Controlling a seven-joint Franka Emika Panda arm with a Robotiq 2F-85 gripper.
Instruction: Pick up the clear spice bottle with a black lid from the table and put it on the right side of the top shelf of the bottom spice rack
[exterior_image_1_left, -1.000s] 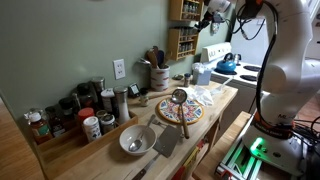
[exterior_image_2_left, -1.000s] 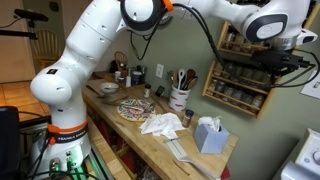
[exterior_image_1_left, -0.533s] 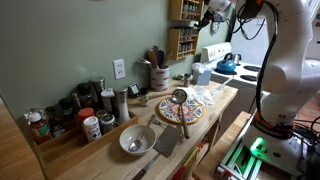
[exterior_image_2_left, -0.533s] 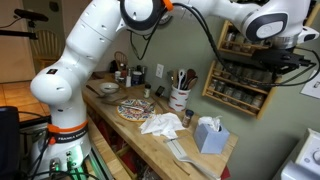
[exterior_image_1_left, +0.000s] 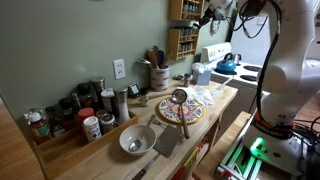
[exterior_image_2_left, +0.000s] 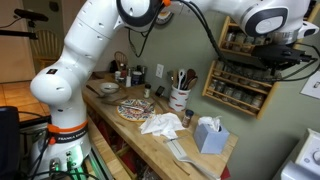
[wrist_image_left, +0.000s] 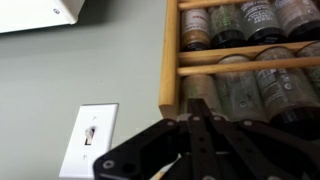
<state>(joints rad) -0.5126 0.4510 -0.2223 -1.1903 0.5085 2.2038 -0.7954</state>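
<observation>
My gripper (wrist_image_left: 197, 105) is shut with nothing between its fingers. It hangs close in front of the brown wooden bottom spice rack (wrist_image_left: 171, 60) (exterior_image_1_left: 183, 40) (exterior_image_2_left: 238, 88), seen in both exterior views. The gripper is at the rack's upper part (exterior_image_1_left: 206, 17) (exterior_image_2_left: 272, 60). A wooden tier (wrist_image_left: 250, 68) lined with small dark-lidded jars (wrist_image_left: 232, 85) runs just above my fingertips. A small dark-capped jar (exterior_image_1_left: 186, 76), perhaps the spice bottle, stands on the light-wood table (exterior_image_1_left: 226, 98) beside the utensil crock (exterior_image_1_left: 159, 76); it is too small to be sure.
A smaller rack (exterior_image_1_left: 183, 9) hangs above. A light switch (wrist_image_left: 90, 135) is on the wall beside the rack. On the table are a patterned plate (exterior_image_2_left: 135, 108), a crumpled cloth (exterior_image_2_left: 160, 123), a tissue box (exterior_image_2_left: 208, 134), a bowl (exterior_image_1_left: 134, 140) and dark-lidded canisters (exterior_image_1_left: 70, 110).
The gripper has shifted slightly in front of the rack; it stays shut. Nothing on the table has moved.
</observation>
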